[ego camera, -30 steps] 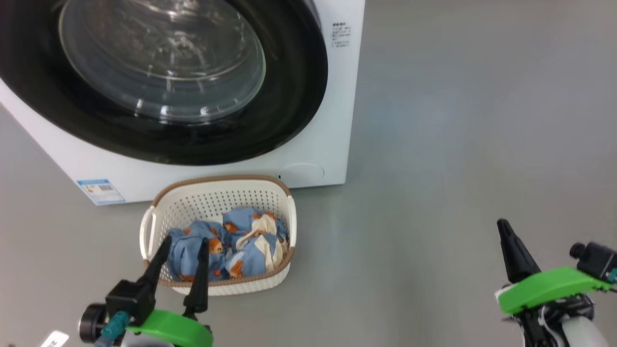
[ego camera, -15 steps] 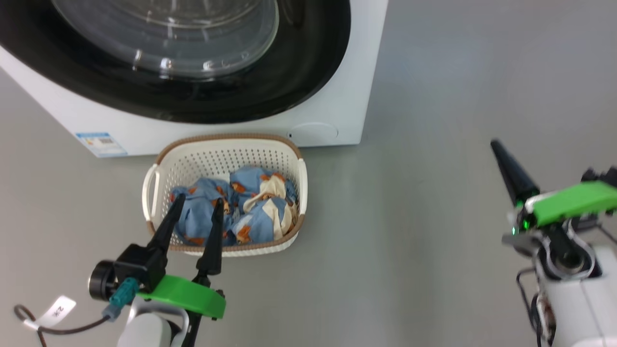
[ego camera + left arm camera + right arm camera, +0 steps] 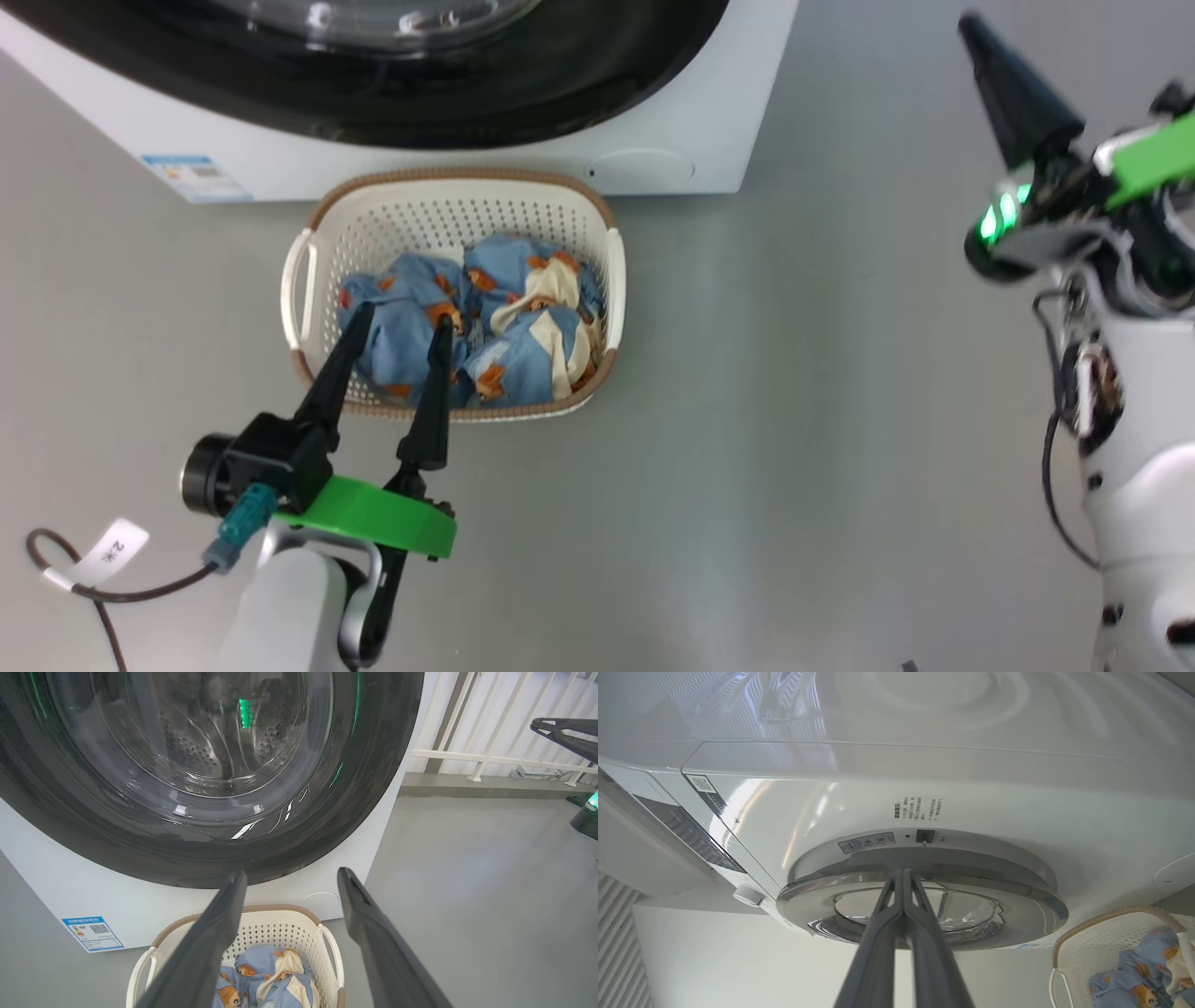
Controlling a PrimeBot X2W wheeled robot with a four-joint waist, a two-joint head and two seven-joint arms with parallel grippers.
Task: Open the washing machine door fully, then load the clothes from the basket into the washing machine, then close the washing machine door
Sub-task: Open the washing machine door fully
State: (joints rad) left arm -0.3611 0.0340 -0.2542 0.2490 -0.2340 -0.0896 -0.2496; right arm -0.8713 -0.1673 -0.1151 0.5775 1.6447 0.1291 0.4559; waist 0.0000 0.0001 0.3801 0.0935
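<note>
Grey floor [image 3: 840, 420] spreads before us; the basket [image 3: 467, 215] of bear-print clothes [image 3: 504, 317] sits upper centre, just below the washing machine [image 3: 719, 103] and its door [image 3: 485, 117]. Our left gripper [image 3: 405, 315] hangs spread across the clothes; our right gripper [image 3: 976, 33], upper right, is pressed together.

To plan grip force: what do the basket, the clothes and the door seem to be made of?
Basket: likely matte cream plastic, with moulded perforated walls; brown rim looks woven. Clothes: soft printed fabric, crumpled in folds. Door: glossy black rim, probably plastic, around clear glass showing reflections.
</note>
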